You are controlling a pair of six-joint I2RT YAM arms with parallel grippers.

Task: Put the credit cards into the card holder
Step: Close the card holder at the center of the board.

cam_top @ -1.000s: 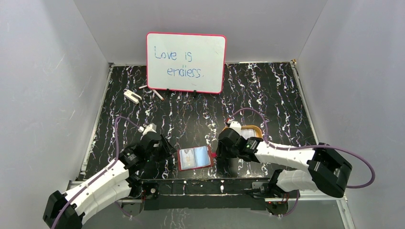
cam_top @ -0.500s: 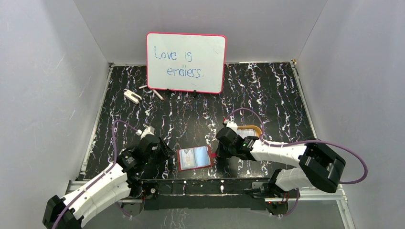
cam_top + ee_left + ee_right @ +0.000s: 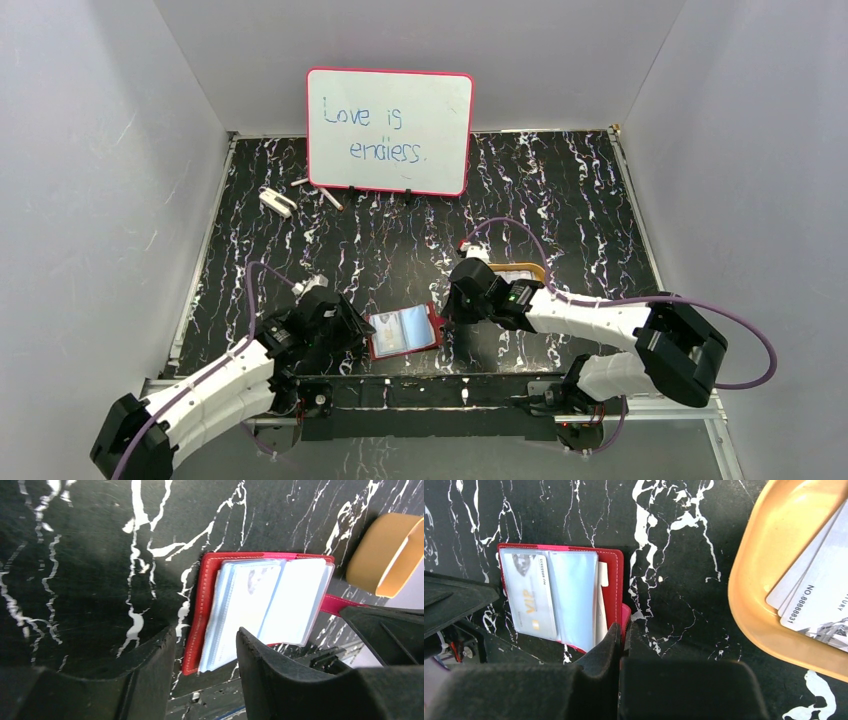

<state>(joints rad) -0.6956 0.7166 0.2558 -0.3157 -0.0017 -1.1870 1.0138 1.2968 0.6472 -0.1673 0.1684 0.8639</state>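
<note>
The snap tab (image 3: 625,614) is pinched by the right fingers (image 3: 604,645); the left fingers (image 3: 150,665) are parted. If tugged, the card holder (image 3: 611,587) could be dragged away.

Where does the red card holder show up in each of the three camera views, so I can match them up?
Top external: the card holder lies open, low in the picture, just left of centre.
Left wrist: it sits centre-right, open, pockets facing up.
Right wrist: it is left of centre, open.
Shared landmark: the orange tray lies to its right in every view.
</note>
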